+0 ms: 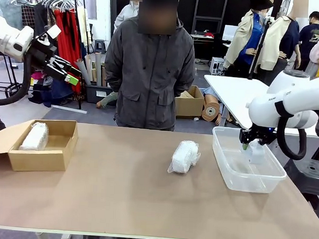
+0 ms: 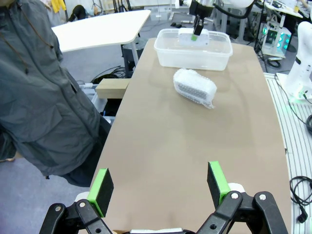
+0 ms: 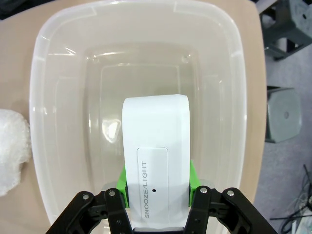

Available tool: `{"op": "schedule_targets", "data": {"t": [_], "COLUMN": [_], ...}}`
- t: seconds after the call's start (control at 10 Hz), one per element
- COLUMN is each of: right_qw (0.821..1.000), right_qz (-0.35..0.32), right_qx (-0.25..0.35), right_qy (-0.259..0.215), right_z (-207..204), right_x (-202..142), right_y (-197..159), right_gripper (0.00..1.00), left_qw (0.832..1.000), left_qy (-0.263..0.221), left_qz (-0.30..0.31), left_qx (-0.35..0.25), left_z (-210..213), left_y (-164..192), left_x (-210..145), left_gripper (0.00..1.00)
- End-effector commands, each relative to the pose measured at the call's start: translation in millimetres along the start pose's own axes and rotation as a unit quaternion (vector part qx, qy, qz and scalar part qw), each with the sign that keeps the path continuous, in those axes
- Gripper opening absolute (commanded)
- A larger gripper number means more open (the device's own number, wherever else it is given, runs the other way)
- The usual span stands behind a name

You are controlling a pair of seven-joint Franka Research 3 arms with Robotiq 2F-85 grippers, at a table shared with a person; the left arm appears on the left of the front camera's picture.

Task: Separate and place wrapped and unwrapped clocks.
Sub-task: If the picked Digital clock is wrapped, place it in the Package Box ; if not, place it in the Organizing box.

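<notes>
- Front view: left gripper [image 1: 66, 74] is raised high at the left, above the box [image 1: 36, 160] end of the table [image 1: 119, 202]. Its jaw gap is hard to read from here.
- One wrapped clock [image 1: 35, 136] lies in the box. The second wrapped clock [image 1: 184, 155] lies on bare table mid-way, between box and tub [image 1: 226, 165].
- Right gripper [image 1: 246, 146] dips into the tub with the bare clock [image 1: 256, 152] in its fingers. The clock is probably off the tub floor, but the clear plastic makes that unsure.
- Person [image 1: 148, 71] stands at the far edge, behind the middle.
- Left wrist view: left gripper's green pads [image 2: 103, 191] stand wide apart with nothing between them, hovering over bare table. The second wrapped clock lies ahead, the tub beyond it, and the person's jacket runs along the picture's left.
- Right wrist view: right gripper is clamped on the bare clock's sides. The "SNOOZE/LIGHT" face is toward the camera, over the tub's inside. The second wrapped clock peeks in at the left edge, outside the tub wall.
</notes>
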State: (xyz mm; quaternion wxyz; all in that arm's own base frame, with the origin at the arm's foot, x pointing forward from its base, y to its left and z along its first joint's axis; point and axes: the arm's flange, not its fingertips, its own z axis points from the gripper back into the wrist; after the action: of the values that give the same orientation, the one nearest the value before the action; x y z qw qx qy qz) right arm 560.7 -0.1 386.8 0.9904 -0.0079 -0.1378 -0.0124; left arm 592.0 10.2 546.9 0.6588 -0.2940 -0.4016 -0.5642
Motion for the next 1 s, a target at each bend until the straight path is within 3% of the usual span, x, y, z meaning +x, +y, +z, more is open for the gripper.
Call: {"op": "schedule_targets", "data": {"t": [0.0, 0.9], "right_qw": [1.0, 0.999], "right_qz": [0.007, 0.001], "right_qx": [0.02, 0.039], "right_qy": [-0.012, 0.014], "right_z": [-4.4, -41.6], "right_x": [-1.2, -24.2], "right_y": [-3.9, 3.7], "right_gripper": [0.0, 0.0], "left_qw": [1.0, 1.0], "left_qy": [-0.007, -0.007], "left_qz": [0.0, 0.0], "left_qx": [0.002, 0.002], "left_z": [0.0, 0.0], "left_y": [0.3, 0.3], "left_x": [1.7, 1.7], "left_gripper": [1.0, 1.0]}}
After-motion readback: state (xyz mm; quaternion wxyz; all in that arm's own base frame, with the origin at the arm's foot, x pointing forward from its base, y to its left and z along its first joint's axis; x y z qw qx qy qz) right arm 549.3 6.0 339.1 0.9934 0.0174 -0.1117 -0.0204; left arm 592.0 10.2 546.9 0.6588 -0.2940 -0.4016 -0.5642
